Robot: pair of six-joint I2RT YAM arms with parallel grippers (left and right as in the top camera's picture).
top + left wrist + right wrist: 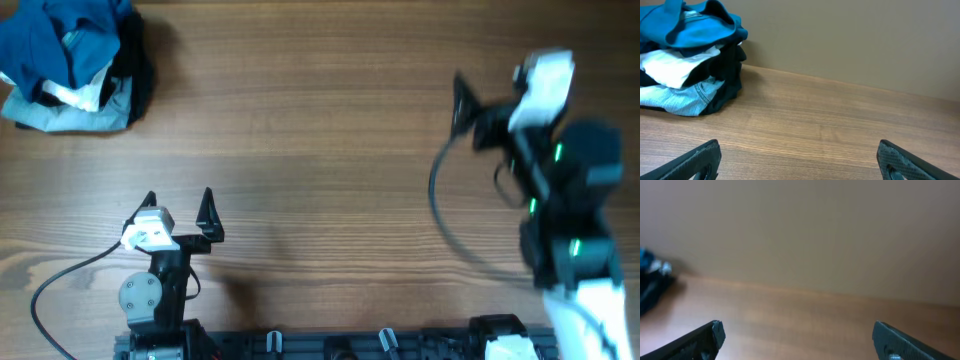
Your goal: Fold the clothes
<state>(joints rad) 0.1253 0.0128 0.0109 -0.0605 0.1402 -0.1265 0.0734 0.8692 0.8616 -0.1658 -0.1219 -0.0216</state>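
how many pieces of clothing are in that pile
4: deep-blue garment on top, white garment under it, pale grey-blue garment at the bottom, black garment along the pile's right side. More may be hidden underneath.

Wood-grain table [330, 120], medium brown, matte finish. Plain beige wall [850, 40] directly behind the far edge, meeting the tabletop at a straight seam. Even, soft light, faint shadows.
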